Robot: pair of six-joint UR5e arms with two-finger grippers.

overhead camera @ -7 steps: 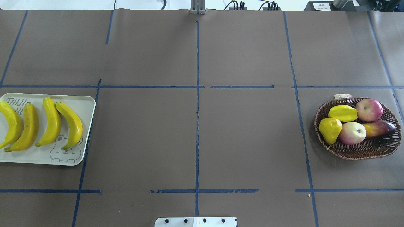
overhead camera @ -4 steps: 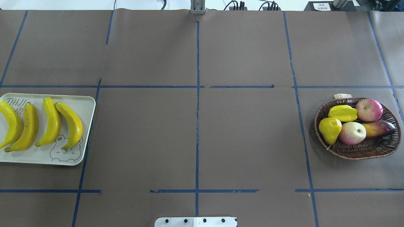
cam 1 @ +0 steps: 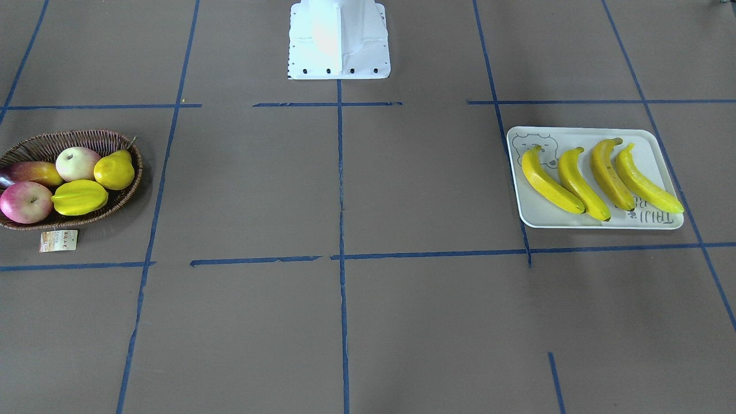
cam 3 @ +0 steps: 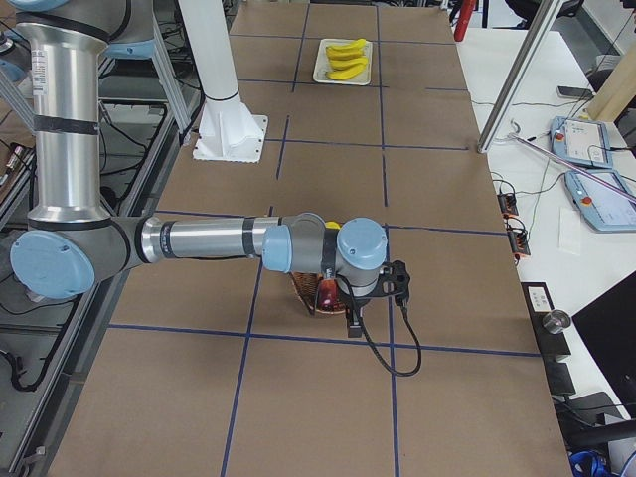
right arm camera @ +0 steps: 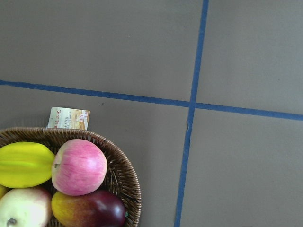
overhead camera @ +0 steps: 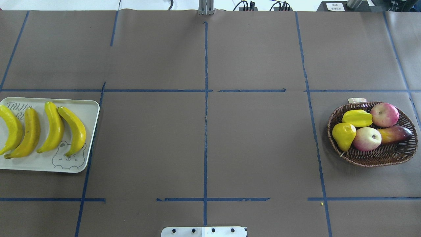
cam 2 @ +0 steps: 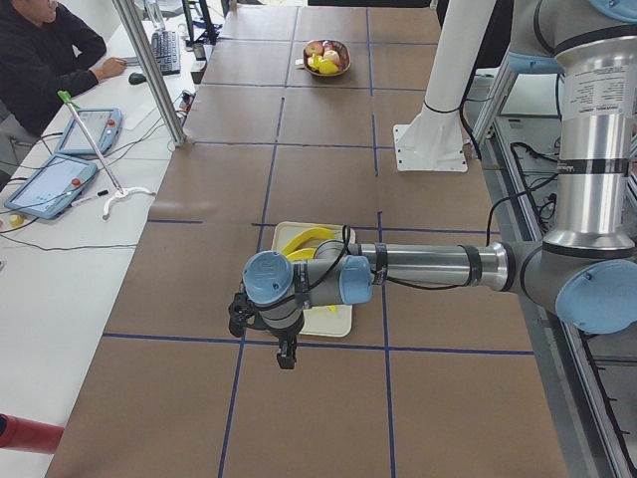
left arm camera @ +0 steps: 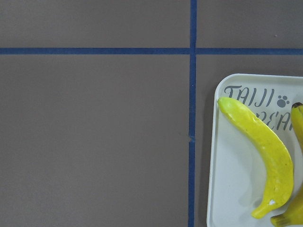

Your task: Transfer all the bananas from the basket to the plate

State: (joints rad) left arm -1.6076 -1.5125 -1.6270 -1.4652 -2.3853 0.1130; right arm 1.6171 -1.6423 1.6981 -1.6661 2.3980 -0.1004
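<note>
Several yellow bananas [overhead camera: 75,130] lie side by side on the white bear-print plate [overhead camera: 88,108] at the table's left; they also show in the front view [cam 1: 575,181] and one in the left wrist view [left arm camera: 265,151]. The dark wicker basket [overhead camera: 378,159] at the right holds no banana. My left gripper [cam 2: 286,355] hangs above the table beside the plate [cam 2: 333,321]. My right gripper [cam 3: 353,323] hangs beside the basket [cam 3: 310,296]. Both show only in the side views, so I cannot tell whether they are open or shut.
The basket holds a yellow pear [overhead camera: 343,135], a starfruit [overhead camera: 357,118], two apples [overhead camera: 384,114] and a mango [overhead camera: 394,134]. Its paper tag [cam 1: 57,240] lies on the table beside it. The robot's base plate [overhead camera: 204,231] is at the near edge. An operator [cam 2: 45,55] sits beyond the table.
</note>
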